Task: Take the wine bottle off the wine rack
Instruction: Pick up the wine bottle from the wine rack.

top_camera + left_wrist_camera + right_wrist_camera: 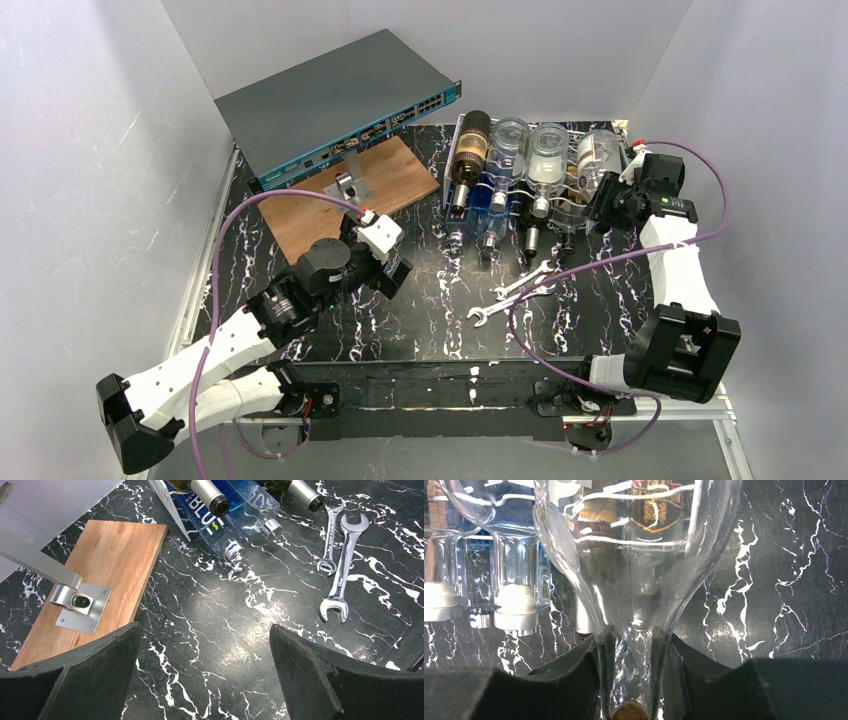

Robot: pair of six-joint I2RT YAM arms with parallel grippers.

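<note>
The right gripper is clamped on the slim neck of the wine bottle, one black finger on either side just above the cork. The bottle is clear glass with broad rounded shoulders, and a dark gold-printed label shows through its body. It lies at the right end of the top row of the wine rack, neck pointing toward the arms. The right arm reaches forward along the table's right side, its wrist level with the rack's front. The left gripper hangs wide open over the black marble table, holding nothing, its arm stretched in from the near left corner. Four bottles lie abreast on top; the lower ones are too overlapped to count. Two wrenches, one wooden board and one grey switch box also sit there.
</note>
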